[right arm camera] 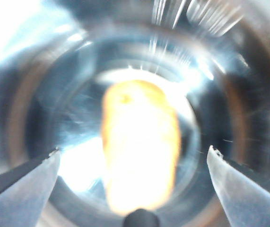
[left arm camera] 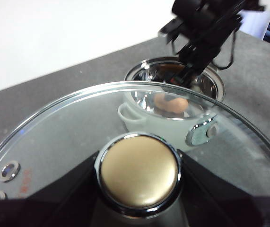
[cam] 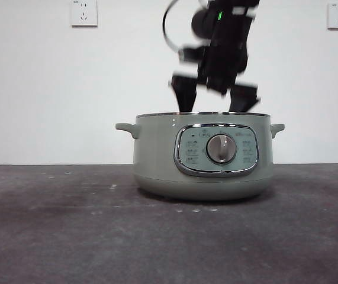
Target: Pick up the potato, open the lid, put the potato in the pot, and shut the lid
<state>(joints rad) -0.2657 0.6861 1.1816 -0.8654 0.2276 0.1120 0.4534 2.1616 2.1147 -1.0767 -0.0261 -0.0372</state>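
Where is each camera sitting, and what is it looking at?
Front view: low at table height, looking level at the pot; the right tool hangs open over it.
Left wrist view: on the left arm, looking past the lid held by its knob in the left tool toward the pot.
Right wrist view: on the right arm, looking straight down into the pot at the potato.
Shared: both wrist views show the potato inside the pot.

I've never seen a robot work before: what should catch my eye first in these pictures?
The green pot stands open mid-table, a black arm's tool hanging just over its rim. Looking down from that right tool, jaws wide apart, the potato lies on the shiny bottom. The left tool holds the glass lid off to the side by its knob.
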